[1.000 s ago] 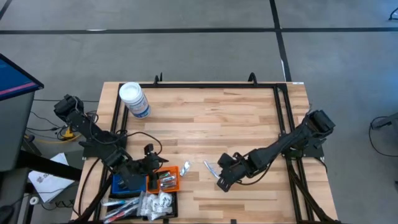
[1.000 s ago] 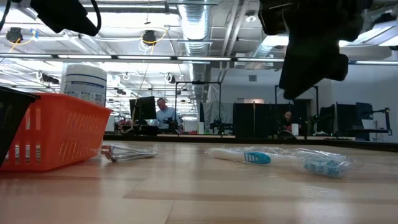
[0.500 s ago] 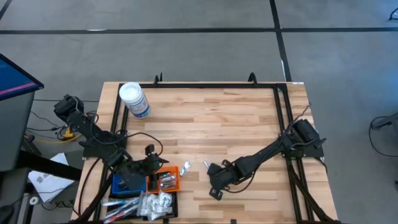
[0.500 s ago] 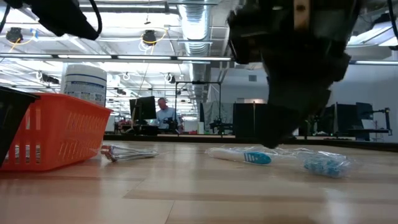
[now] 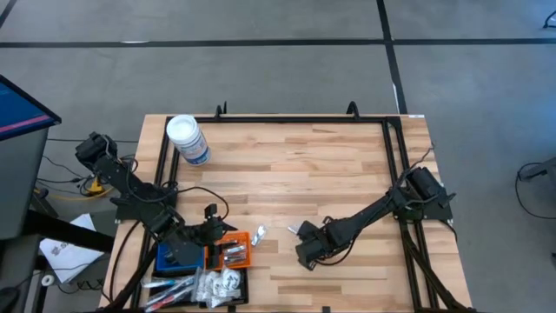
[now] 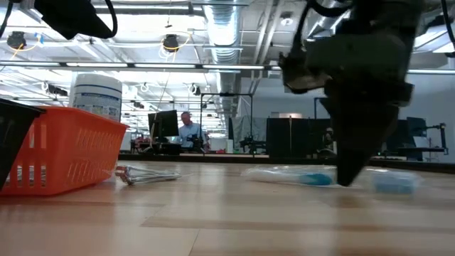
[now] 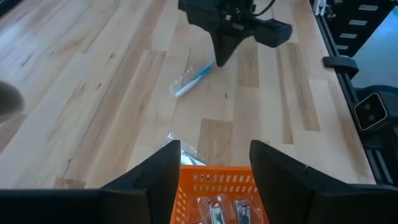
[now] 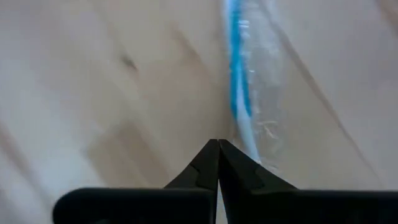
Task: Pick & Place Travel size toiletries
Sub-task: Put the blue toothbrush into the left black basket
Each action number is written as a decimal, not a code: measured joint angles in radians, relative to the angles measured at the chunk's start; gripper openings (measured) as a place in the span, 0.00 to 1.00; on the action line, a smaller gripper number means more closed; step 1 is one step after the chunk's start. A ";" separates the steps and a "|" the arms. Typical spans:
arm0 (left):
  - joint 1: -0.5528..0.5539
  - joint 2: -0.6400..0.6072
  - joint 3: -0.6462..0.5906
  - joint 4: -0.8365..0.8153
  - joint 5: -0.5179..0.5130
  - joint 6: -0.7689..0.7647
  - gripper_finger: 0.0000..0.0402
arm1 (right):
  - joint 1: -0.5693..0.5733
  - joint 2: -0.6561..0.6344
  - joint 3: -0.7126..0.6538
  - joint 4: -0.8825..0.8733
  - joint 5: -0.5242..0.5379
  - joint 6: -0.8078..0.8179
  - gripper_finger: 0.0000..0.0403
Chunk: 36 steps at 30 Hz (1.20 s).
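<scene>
My right gripper [image 8: 217, 149] has its fingers pressed together, tips down on the wooden tabletop [image 5: 287, 165] beside the blue-and-white toothbrush in its clear wrapper [image 7: 189, 79], not gripping it. My left gripper [image 7: 214, 165] hangs with fingers spread over the orange plastic basket [image 7: 217, 186] at the near left.

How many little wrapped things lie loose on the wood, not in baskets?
2: a clear-wrapped blue-and-white toothbrush mid-table, at the shut right gripper, and a small silvery packet beside the orange plastic basket. An arm could hide more.
</scene>
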State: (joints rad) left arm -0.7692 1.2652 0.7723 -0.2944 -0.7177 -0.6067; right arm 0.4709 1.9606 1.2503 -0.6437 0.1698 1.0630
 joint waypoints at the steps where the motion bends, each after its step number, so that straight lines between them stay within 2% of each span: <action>1: 0.000 0.000 0.000 0.001 0.000 0.000 0.46 | 0.000 0.000 0.000 -0.025 0.009 0.009 0.01; 5: 0.000 0.000 0.000 0.006 0.001 0.000 0.46 | 0.003 -0.003 0.005 -0.078 0.073 0.014 0.00; 13: 0.000 0.000 0.000 0.008 0.002 0.000 0.46 | 0.052 -0.026 0.125 -0.207 0.251 -0.150 0.01; 17: -0.002 0.000 0.000 0.009 0.003 0.000 0.46 | 0.059 -0.023 0.130 -0.286 0.261 -0.244 0.05; 22: -0.004 0.000 0.000 0.013 0.022 -0.001 0.46 | 0.043 -0.022 0.109 -0.305 0.219 -0.252 0.18; 32: -0.004 0.000 0.000 0.021 0.036 -0.001 0.46 | 0.060 -0.023 0.104 -0.282 0.223 -0.416 0.56; 36: -0.006 0.000 0.000 0.022 0.036 0.000 0.46 | 0.063 -0.023 0.059 -0.229 0.244 -0.476 0.63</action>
State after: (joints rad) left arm -0.7751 1.2652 0.7723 -0.2722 -0.6819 -0.6067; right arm 0.5340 1.9381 1.3089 -0.8730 0.4136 0.5867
